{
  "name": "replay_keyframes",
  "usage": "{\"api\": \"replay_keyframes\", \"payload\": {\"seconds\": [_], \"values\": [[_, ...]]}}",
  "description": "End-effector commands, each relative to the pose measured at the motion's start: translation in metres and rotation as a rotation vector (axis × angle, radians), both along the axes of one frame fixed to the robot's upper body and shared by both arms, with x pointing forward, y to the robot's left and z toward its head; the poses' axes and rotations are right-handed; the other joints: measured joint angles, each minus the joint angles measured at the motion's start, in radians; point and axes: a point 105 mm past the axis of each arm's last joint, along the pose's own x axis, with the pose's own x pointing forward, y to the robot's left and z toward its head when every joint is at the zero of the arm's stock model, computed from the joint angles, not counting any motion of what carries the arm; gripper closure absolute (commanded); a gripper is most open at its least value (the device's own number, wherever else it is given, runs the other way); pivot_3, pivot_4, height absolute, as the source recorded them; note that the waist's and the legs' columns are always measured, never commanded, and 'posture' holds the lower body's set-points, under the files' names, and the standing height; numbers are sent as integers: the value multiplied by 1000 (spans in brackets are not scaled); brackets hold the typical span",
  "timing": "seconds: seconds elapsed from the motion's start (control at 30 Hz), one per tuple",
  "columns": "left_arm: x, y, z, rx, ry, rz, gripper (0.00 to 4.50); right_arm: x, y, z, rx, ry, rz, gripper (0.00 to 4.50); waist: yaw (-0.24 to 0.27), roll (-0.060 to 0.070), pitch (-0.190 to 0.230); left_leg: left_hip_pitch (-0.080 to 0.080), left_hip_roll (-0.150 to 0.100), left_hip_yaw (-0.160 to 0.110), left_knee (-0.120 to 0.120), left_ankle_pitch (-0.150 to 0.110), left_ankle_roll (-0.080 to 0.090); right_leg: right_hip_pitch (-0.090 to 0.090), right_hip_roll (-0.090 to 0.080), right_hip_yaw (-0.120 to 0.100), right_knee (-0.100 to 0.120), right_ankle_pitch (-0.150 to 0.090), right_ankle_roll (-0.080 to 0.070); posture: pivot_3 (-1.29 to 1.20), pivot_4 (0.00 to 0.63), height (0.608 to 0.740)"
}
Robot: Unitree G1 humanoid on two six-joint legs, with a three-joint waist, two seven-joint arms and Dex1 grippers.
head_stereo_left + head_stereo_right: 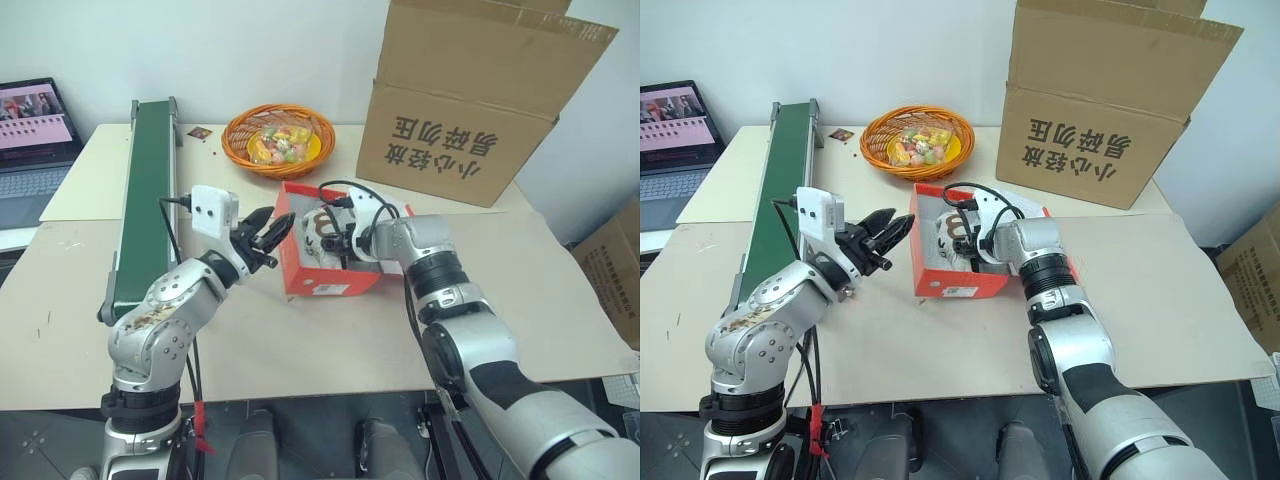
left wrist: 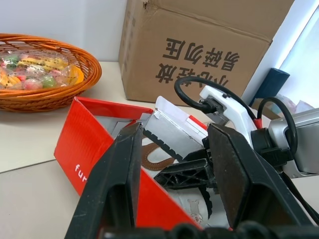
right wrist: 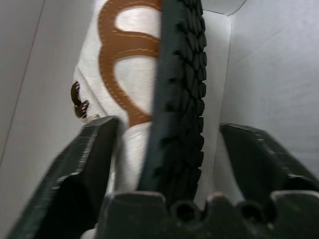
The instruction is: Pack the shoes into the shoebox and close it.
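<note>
Mostly hidden, a shoe (image 3: 144,84) lies on edge inside the shoebox (image 1: 325,285). Reaching in, the right gripper (image 3: 169,144) straddles it, fingers wide. Beside the box, the left gripper (image 1: 268,238) hovers half-open, empty.

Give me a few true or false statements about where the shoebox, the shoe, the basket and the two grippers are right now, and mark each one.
1. The right gripper is inside the shoebox with its fingers spread either side of a shoe. True.
2. The shoebox lid is shut. False: the box is open, its white inside showing.
3. The left gripper is holding a shoe. False: it is open and empty, beside the box's left wall.
4. The basket sits behind the shoebox, near the carton. True.
5. The shoe in the box lies sole down. False: it stands on its side, tread facing one wall.
</note>
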Motion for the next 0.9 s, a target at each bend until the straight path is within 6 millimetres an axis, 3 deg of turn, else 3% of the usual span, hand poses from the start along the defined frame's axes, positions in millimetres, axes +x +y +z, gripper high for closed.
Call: {"api": "replay_keyframes", "payload": {"seconds": [0.03,0.37,0.47,0.53,0.63,0.73,0.83,0.9], "values": [[-5,-1,14,-4,-57,-11,2307,8,10,47,54,-152,23,96,0,0,0,0,0,0,0,0,0,0,0,0,0,0,0,0,150,720],[0,2,17,4,-68,-9,2307,10,16,109,108,-332,16,96,-1,0,0,-1,0,0,-1,0,0,-1,0,0,0,0,0,0,150,720],[2,10,16,19,-76,37,2307,9,16,134,113,-467,34,96,-1,0,0,-1,0,0,-1,0,0,-1,0,0,0,0,0,0,150,720],[6,23,14,51,-87,114,2307,0,26,156,208,-564,110,96,-1,0,0,-1,0,0,-1,0,0,-2,0,0,-1,0,0,0,150,720],[16,66,12,108,-100,357,2307,-27,33,182,208,-835,313,96,-2,0,0,-1,0,0,-2,0,0,-2,0,0,-1,0,0,0,150,720],[16,97,8,170,-97,501,2307,-43,29,175,151,-943,400,96,-1,0,0,-1,0,1,-2,0,0,-2,0,0,-1,-3,4,0,150,720],[10,129,4,197,-87,630,1647,-53,24,157,160,-928,430,11,0,0,0,-1,0,1,-2,0,-1,-2,0,0,-1,-3,4,0,150,720],[5,147,0,217,-74,697,963,-56,22,141,148,-908,440,0,0,0,0,-1,0,1,-2,-1,-1,-2,0,0,-1,-3,3,0,150,720]]}}
